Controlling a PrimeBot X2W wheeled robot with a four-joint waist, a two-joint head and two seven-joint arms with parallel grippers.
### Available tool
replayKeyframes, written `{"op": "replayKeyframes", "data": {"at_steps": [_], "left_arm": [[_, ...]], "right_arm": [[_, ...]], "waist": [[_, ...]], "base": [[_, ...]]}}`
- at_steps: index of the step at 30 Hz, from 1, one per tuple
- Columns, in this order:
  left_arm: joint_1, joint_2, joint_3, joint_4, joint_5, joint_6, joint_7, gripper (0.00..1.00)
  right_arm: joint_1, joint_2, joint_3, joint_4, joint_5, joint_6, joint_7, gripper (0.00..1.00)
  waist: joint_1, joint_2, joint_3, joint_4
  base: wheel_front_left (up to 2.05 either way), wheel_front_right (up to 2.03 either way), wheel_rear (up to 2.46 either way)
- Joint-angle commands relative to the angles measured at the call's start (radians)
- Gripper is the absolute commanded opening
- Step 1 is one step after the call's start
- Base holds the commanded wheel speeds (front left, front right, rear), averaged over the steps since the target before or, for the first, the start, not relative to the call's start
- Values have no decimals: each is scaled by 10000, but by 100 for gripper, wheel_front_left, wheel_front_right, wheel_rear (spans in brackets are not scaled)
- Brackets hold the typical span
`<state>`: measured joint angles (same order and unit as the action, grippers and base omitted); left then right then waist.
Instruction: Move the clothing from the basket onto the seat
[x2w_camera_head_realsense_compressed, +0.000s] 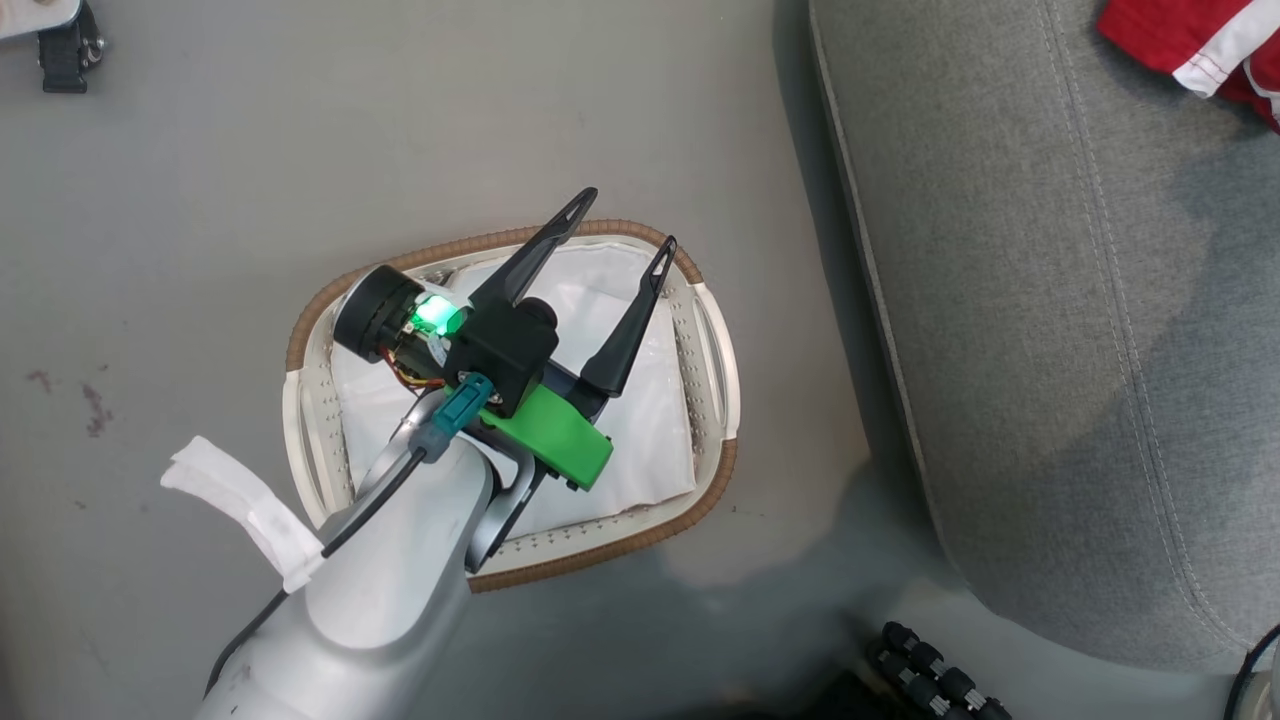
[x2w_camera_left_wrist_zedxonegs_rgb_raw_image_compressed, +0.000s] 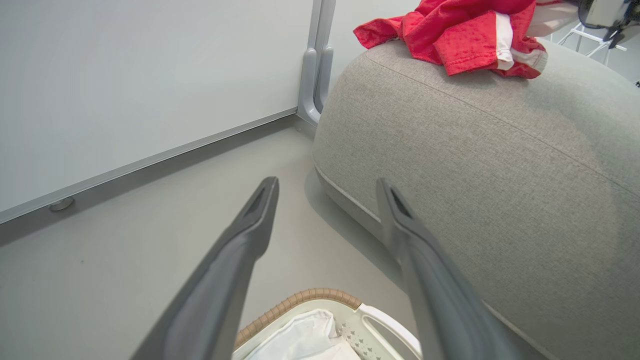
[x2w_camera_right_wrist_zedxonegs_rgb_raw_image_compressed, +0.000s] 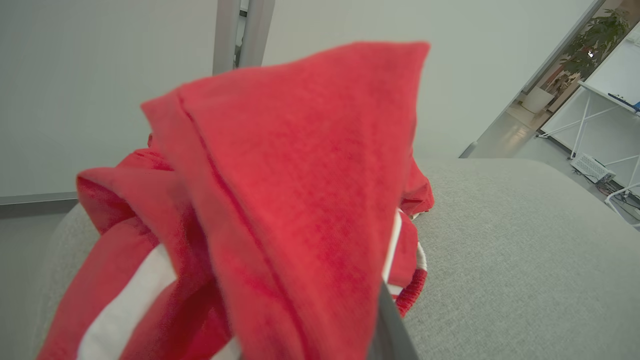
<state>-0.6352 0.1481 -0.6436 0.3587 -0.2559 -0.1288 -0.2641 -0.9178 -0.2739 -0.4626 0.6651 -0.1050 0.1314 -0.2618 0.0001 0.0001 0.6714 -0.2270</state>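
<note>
The basket (x2w_camera_head_realsense_compressed: 600, 545), oval with a brown woven rim, stands on the grey floor with its white liner (x2w_camera_head_realsense_compressed: 650, 430) showing and no red cloth in it. My left gripper (x2w_camera_head_realsense_compressed: 630, 216) hovers over it, open, with nothing between the fingers; the left wrist view has it (x2w_camera_left_wrist_zedxonegs_rgb_raw_image_compressed: 327, 181) above the basket rim (x2w_camera_left_wrist_zedxonegs_rgb_raw_image_compressed: 310, 295). Red clothing (x2w_camera_head_realsense_compressed: 1190, 40) with white trim lies on the grey seat (x2w_camera_head_realsense_compressed: 1050, 300), bunched on its top (x2w_camera_left_wrist_zedxonegs_rgb_raw_image_compressed: 460, 30). In the right wrist view a red garment (x2w_camera_right_wrist_zedxonegs_rgb_raw_image_compressed: 300, 175) drapes over my shut right gripper above the seat (x2w_camera_right_wrist_zedxonegs_rgb_raw_image_compressed: 525, 250); one dark finger (x2w_camera_right_wrist_zedxonegs_rgb_raw_image_compressed: 391, 327) shows beneath.
A pale wall with a metal post (x2w_camera_left_wrist_zedxonegs_rgb_raw_image_compressed: 315, 60) runs behind the seat. Black ribbed rollers (x2w_camera_head_realsense_compressed: 930, 670) sit on the floor near the seat's front corner. White tables (x2w_camera_right_wrist_zedxonegs_rgb_raw_image_compressed: 600, 100) stand off to the right. Open floor lies left of the basket.
</note>
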Motion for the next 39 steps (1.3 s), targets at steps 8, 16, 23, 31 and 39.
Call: {"op": "replayKeyframes", "data": {"at_steps": [8, 16, 23, 31, 39], "left_arm": [[312, -60, -11, 147, -209, -34, -5, 100], [758, -210, 165, 108, -452, -34, -4, 100], [1314, -343, 511, 51, -620, -35, -4, 100], [2024, -674, 1179, -48, -708, -33, -5, 100], [2774, -882, 2588, -189, -599, 100, -5, 100]], "right_arm": [[1690, 595, 299, -893, 104, -14, -42, 100], [3363, 1167, 509, -2018, 323, -14, -32, 100], [4197, 917, 702, -2657, 507, -14, -32, 100], [3925, 385, 1088, -2708, 485, -14, -32, 100], [3497, 701, 1853, -2109, 615, -14, -33, 100]], "waist": [[-1, -1, -388, -62], [-1, -1, -1199, 3], [-1, -1, -2207, 42], [-1, -1, -3455, 450], [-1, -1, -4211, 1038]], "base": [[0, 0, 0], [0, 0, 0], [0, 0, 0], [0, 0, 0], [0, 0, 0]]}}
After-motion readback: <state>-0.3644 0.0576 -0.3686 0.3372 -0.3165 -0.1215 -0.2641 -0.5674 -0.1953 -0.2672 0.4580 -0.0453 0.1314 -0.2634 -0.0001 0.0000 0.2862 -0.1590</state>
